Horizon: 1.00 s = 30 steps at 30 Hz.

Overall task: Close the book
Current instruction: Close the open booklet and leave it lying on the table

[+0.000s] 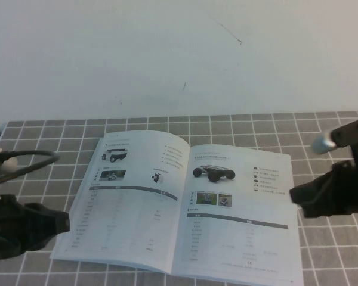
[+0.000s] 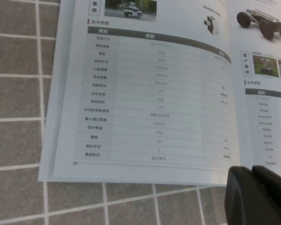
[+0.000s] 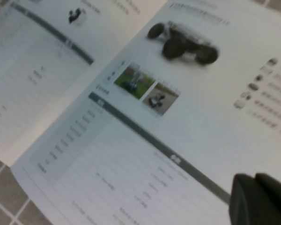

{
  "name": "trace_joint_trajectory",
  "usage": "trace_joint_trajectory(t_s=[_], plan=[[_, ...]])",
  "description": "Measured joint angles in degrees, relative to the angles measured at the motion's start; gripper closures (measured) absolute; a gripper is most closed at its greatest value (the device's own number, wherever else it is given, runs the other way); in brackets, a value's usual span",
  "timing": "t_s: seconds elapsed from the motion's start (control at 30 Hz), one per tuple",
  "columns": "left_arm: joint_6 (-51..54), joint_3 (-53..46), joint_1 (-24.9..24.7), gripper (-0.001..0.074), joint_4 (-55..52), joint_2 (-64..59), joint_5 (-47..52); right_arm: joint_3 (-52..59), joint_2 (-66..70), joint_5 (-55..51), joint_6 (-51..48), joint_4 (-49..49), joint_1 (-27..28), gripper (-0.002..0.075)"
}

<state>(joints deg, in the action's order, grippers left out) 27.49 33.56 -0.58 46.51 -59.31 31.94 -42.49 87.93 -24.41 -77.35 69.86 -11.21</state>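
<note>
Looking down on a product booklet, spread open and flat on the grid-checked mat, mid-table. Spine running away from the robot, tilted a little, with the left page toward the left gripper and the right page toward the right gripper. Closing means swinging one page over that spine onto the other.

Left gripper low at the near left, tip just beside the left page's outer edge, fingers pressed together to a thin seam, holding nothing. Right gripper at the right page's outer edge, about halfway along it, tip at or just over the paper (touching or hovering, cannot tell), fingers likewise together and empty.

Roughly equal reach, by the look of it, with the right perhaps slightly better placed. Calls for slipping a tip under an outer edge from outside inward, then lifting toward the spine. Likely to flex and slide rather than hinge cleanly, being thin paper.
</note>
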Motion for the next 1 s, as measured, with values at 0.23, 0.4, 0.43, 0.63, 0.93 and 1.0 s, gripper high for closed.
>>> trace_joint_trajectory(t_s=[0.23, 0.4, 0.43, 0.63, 0.93, 1.0], plan=[[3.8, 0.0, 0.0, 0.0738, 5.2, -6.9, -2.0, -2.1, 11.8, 3.1, -0.8, 1.3, -6.1, 0.0729], [4.1, 0.1, 0.0, 0.0738, 5.6, -12.9, -5.7, -2.3, 13.6, 3.6, -0.8, 1.2, -7.9, 0.0729], [4.1, 0.4, 0.0, 0.0738, 5.6, -14.4, -5.8, -2.3, 13.9, 3.6, -0.8, 1.1, -8.2, 0.0729], [4.3, 3.5, 0.0, 0.0738, 3.7, -23.4, -4.9, -2.3, 16.6, 3.9, -0.8, 0.7, -10.6, 0.0729], [-0.7, 11.1, 0.0, 0.0738, -2.2, -28.9, -6.9, -2.6, 18.5, 3.6, -0.2, 0.7, -10.9, 0.0729], [-3.0, 12.3, 0.0, 0.0738, -4.3, -29.3, -9.0, -2.6, 18.5, 3.6, 0.0, 0.7, -10.9, 0.0729]])
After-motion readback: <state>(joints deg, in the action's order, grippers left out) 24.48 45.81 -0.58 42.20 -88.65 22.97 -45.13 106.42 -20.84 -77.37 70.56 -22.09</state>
